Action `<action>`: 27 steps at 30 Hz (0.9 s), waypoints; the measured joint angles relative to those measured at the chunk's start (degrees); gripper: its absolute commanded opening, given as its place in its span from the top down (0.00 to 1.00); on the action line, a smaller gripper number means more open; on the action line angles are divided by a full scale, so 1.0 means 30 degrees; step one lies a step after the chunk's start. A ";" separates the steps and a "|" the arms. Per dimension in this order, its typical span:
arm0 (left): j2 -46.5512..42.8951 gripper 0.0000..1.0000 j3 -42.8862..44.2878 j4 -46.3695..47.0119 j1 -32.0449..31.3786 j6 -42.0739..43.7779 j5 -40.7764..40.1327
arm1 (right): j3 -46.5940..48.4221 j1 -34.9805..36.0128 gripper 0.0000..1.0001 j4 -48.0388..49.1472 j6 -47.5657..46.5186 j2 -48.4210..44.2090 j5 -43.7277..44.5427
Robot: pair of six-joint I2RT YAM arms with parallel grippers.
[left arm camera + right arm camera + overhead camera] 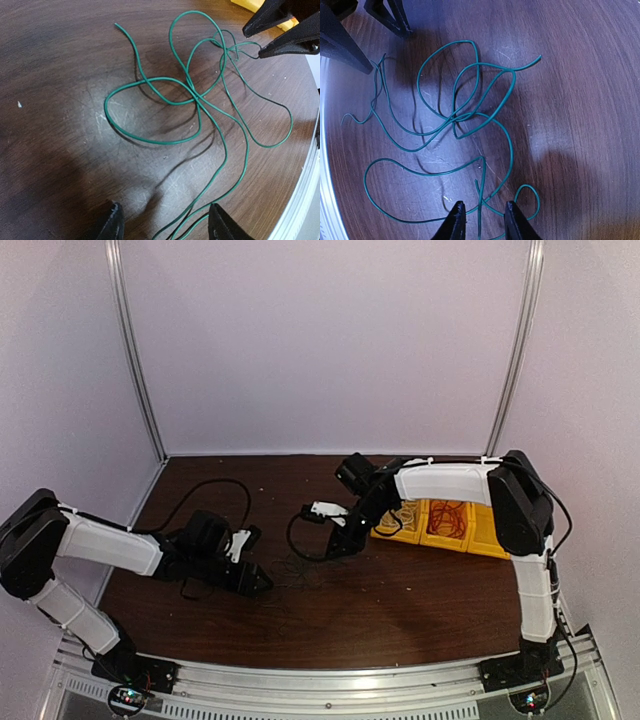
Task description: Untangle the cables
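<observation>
We see the green cable [197, 97] lying in loose, crossing loops on the dark wood tabletop [55, 150], between the two arms. Our left tool [165, 222] has its fingers well apart, with two strands running between them. Our right tool [481, 220] shows a narrower gap; one strand passes through it unpinched. Yellow bins [487, 543] beside the right arm hold red cable [447, 518].
</observation>
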 measured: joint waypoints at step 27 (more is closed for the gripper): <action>0.4073 0.71 0.0095 0.6375 -0.0284 -0.0058 0.0459 | 1.0367 -0.0058 1.00 -0.2790 0.0962 -0.5435 -0.0459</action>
